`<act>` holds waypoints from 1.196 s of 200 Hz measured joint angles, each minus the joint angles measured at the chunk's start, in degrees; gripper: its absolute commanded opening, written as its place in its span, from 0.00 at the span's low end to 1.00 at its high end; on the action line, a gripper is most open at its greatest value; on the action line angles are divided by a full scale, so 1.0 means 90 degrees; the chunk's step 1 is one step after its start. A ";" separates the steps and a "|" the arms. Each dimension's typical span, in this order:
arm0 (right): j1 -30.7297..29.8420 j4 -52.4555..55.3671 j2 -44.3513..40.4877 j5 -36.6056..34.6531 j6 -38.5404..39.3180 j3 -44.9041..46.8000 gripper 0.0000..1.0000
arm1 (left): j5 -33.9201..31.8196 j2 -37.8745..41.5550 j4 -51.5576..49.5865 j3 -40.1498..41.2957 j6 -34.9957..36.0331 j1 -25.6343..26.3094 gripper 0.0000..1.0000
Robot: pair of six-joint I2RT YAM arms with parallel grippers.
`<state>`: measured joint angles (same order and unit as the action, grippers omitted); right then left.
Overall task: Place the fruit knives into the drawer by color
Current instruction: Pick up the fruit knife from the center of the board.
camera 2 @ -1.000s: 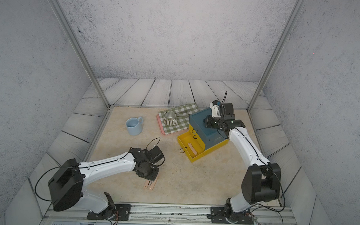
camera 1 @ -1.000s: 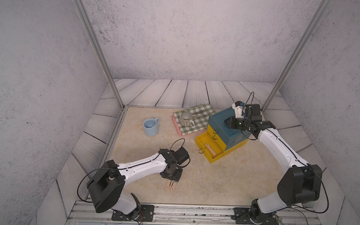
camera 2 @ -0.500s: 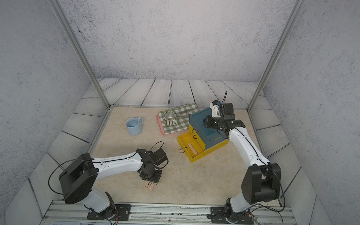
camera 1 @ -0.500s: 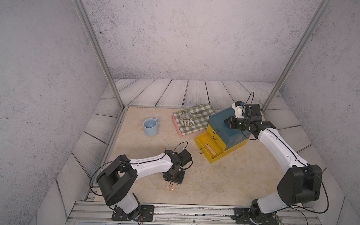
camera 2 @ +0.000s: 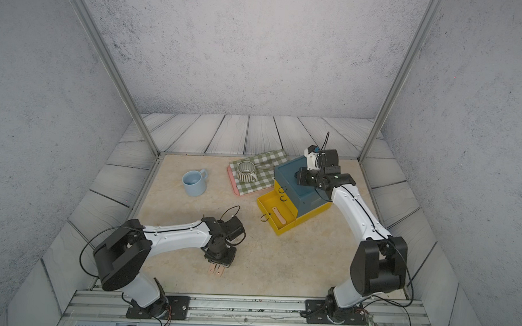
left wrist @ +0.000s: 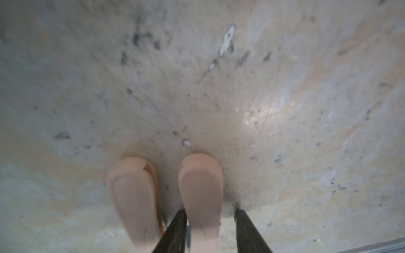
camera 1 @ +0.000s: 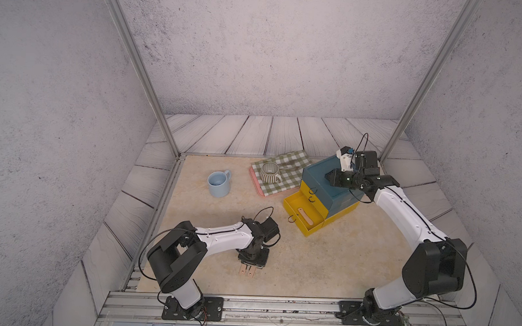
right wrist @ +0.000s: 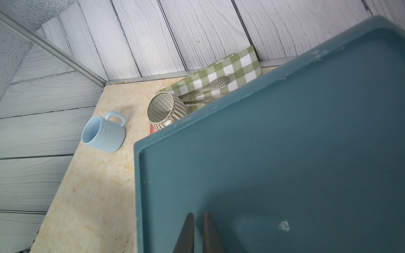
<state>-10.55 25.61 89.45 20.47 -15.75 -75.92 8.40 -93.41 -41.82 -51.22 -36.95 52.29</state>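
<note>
Left end effector (left wrist: 209,211): pointed straight down at the surface (left wrist: 285,109), fingers (left wrist: 175,230) partly open and standing on either side of one pink knife (left wrist: 200,192). One finger lies against the knife's edge and a narrow gap shows at the other. Nothing is gripped or lifted.

First pink knife: flat on the surface between the left end effector's fingers, rounded end poking out past the tips.

Second pink knife (left wrist: 133,197): flat on the surface just beside the first, outside the fingers, roughly parallel to it and not touching it.

Right end effector (right wrist: 198,215): fingers almost together, nothing between them, tips close over the teal top of the chest (right wrist: 285,142). Whether they touch it cannot be told.

Chest (camera 1: 316,180): directly under the right end effector, well apart from the left one. Upper two drawers shut. Bottom yellow drawer (camera 1: 296,204) pulled out toward the left end effector.

Third pink knife (camera 1: 306,216): lying inside the open bottom drawer.

Blue mug (camera 1: 218,184), striped cup (camera 1: 270,172), checked cloth (camera 1: 283,185), pink tray (camera 1: 256,184): beyond the left end effector. The cup stands on the cloth, beside the chest.
</note>
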 measured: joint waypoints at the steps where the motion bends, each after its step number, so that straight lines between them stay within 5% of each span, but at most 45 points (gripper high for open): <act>1: 0.0000 0.0000 0.0000 0.0000 0.0000 0.0000 0.13 | -0.0002 -0.0002 0.0000 -0.0002 0.0000 0.0000 0.37; 48: -0.0002 0.0000 0.0000 0.0002 0.0000 0.0000 0.13 | -0.0090 -0.0170 -0.0206 -0.0165 -0.0017 0.0000 0.28; 123: -0.0002 0.0000 -0.0002 0.0000 0.0005 0.0000 0.13 | -0.0204 -0.0692 -0.0648 -0.0806 0.0012 0.0002 0.27; 239: 0.0000 0.0000 -0.0005 0.0002 0.0017 0.0000 0.13 | -0.0435 -0.1834 -0.1246 -0.3852 0.0471 -0.0007 0.27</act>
<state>-10.55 25.61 89.41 20.49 -15.59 -75.92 4.49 -109.91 -53.04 -85.89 -32.71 52.23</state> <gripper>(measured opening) 0.133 0.270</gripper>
